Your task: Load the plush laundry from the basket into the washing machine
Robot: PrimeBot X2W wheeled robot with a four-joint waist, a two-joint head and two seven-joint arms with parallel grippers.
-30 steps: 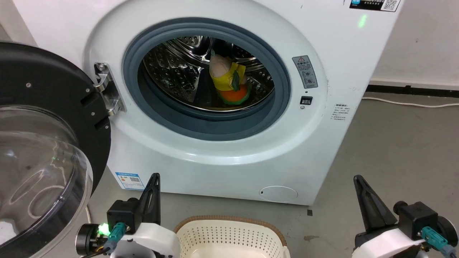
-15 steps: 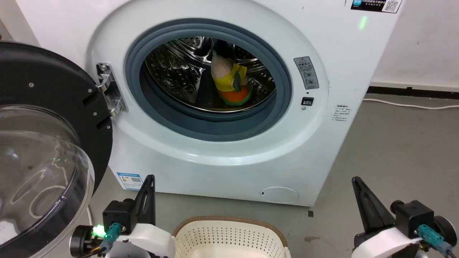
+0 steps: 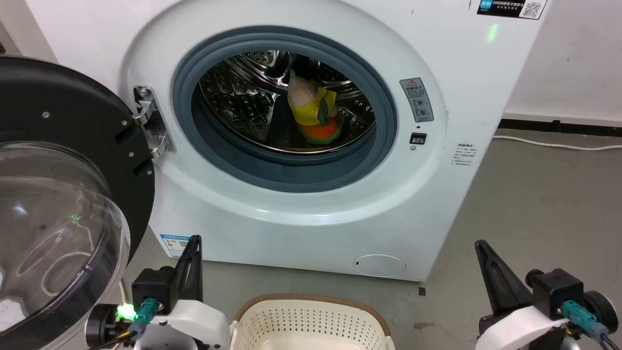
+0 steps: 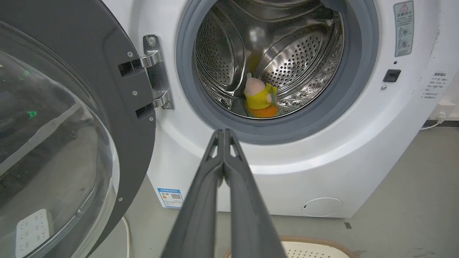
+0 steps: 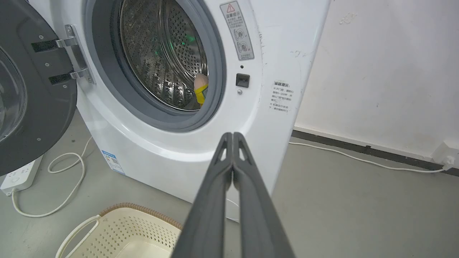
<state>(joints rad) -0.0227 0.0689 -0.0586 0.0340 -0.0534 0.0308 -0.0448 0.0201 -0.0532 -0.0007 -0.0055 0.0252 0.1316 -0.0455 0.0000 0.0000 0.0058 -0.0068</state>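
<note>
plush laundry [image 3: 313,114]: inside the steel drum [image 4: 287,53], sitting upright on the drum floor near the front lip, pink-beige end up, orange part at the bottom.
washing machine [image 3: 301,214]: black-framed glass door [image 3: 58,121] swung wide open to the left on its hinge, grey seal [image 3: 291,175] exposed all round.
left gripper [image 4: 224,132]: fingers pressed together with nothing between them — low at the left, in front of the machine, pointing toward the opening.
right gripper [image 5: 233,134]: fingers together too, nothing held — low at the right, apart from the washer front.
basket [image 3: 311,316]: on the grey floor just in front of the washer, between the two grippers, brown rim and perforated wall in sight.
floor: white power strip [image 5: 18,177] with a looped cable left of the machine.
</note>
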